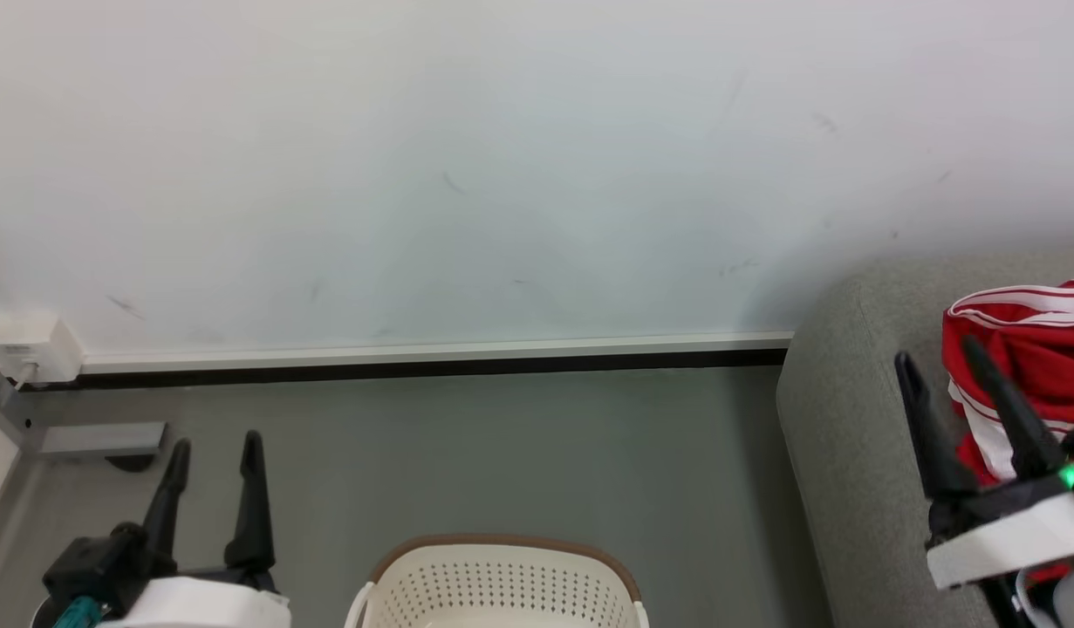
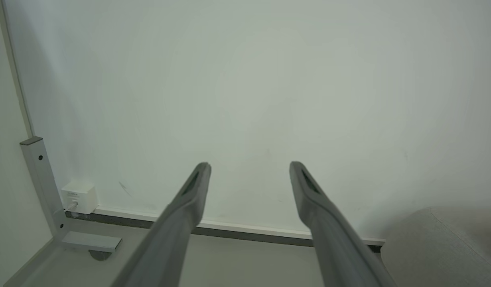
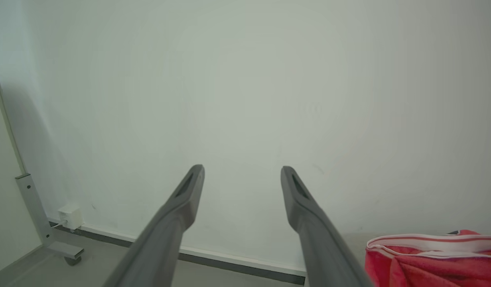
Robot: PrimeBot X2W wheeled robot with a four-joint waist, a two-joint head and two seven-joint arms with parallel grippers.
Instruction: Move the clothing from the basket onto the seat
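The red clothing (image 1: 1038, 349) with white bands lies bunched on the grey seat (image 1: 842, 419) at the right edge of the head view. It also fills the lower right corner of the right wrist view as a red heap (image 3: 432, 263). My right gripper (image 1: 936, 356) is open, fingers up, just in front and left of the clothing, holding nothing. The cream basket (image 1: 502, 580) with its brown rim stands on the floor at the bottom middle, its inside hidden. My left gripper (image 1: 215, 445) is open at the lower left, left of the basket.
A white wall with a baseboard (image 1: 432, 356) runs behind everything. A small white box (image 1: 30, 347) sits on the wall at the far left, beside a grey metal frame foot (image 1: 100, 439). Grey floor (image 1: 519, 453) lies between basket and wall.
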